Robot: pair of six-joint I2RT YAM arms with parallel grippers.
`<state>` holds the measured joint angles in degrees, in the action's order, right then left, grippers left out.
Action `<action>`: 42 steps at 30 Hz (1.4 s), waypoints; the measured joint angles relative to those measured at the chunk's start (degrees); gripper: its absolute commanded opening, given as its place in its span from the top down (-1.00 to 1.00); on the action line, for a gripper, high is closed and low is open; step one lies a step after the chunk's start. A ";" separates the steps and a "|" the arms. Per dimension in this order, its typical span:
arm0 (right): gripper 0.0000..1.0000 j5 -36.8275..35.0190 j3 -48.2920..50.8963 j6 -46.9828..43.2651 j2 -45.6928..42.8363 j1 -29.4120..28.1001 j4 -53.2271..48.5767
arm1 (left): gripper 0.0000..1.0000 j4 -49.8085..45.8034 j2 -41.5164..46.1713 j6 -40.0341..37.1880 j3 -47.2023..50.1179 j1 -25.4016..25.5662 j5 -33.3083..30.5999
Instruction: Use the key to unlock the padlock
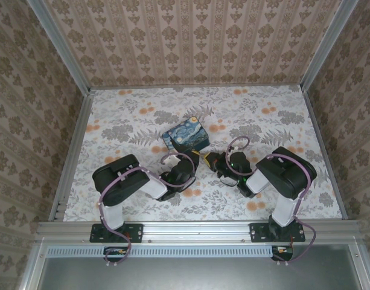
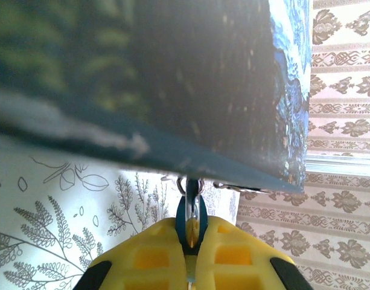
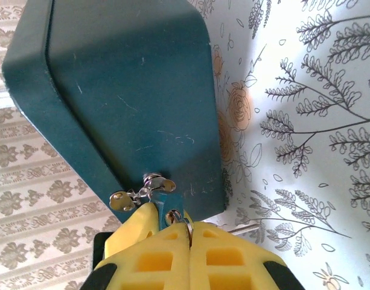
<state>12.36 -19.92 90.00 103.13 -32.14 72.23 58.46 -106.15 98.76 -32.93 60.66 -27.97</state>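
Nearest us, at the bottom of the left wrist view, the left gripper [image 2: 191, 234] is clamped tight on the padlock [image 2: 185, 215]. Its yellow fingers [image 2: 151, 257] pinch the narrow blue body edge-on, and the thin loop on top reaches up under the edge of the blue box [image 1: 186, 135]. In the right wrist view the right gripper [image 3: 176, 225] is likewise closed, with the key [image 3: 172, 214] nipped between its tips, a fine wire ring trailing down the seam. Just past it a small silver clasp [image 3: 153, 180] sits at the box's lower corner. We cannot tell whether the key has entered the lock. We judge both pieces light, rigid and slick metal, prone to twisting in a pinch. The lock is best held across its flat faces, clear of the keyhole, and the key by its round head so it can be turned. Beyond the box, the flowered table [image 1: 130, 115] runs to the papered back wall [image 1: 197, 42].
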 measured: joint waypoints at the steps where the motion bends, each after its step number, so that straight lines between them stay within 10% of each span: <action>1: 1.00 0.09 -0.17 0.55 0.02 0.00 -0.13 | 1.00 0.07 -0.02 0.02 0.00 -0.02 -0.20; 24: 1.00 2.78 -4.15 -14.82 -7.45 1.03 -17.84 | 1.00 0.35 -0.11 -1.09 0.31 -0.33 0.48; 42: 1.00 2.69 0.85 -7.39 -7.41 0.59 -10.36 | 1.00 6.99 -0.11 -3.48 3.72 -0.44 5.44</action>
<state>15.05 -19.07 82.61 95.72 -31.55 61.87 65.45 -106.26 95.29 -29.21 60.23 -22.52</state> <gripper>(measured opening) 0.067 0.058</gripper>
